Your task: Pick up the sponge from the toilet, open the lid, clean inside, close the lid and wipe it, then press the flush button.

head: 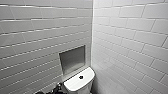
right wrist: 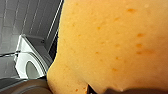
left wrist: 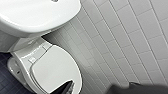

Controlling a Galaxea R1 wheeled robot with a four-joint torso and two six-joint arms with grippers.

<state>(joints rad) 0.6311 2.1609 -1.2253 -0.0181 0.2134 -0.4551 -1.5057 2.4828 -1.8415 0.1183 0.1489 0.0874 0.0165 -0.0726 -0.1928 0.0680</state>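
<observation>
The right gripper [right wrist: 89,90] has its fingers clenched on the sponge [right wrist: 112,42], which sits directly against them and well apart from the toilet [right wrist: 27,60] beyond. For the left gripper [left wrist: 67,88], whether it is released or clenched cannot be told. It hangs near the lid [left wrist: 53,71], which lies shut over the bowl, with a tiled wall [left wrist: 130,37] beside it. In the head view the flush button [head: 81,77] sits at the centre of the tank top [head: 75,84], below a wall recess [head: 72,59].
</observation>
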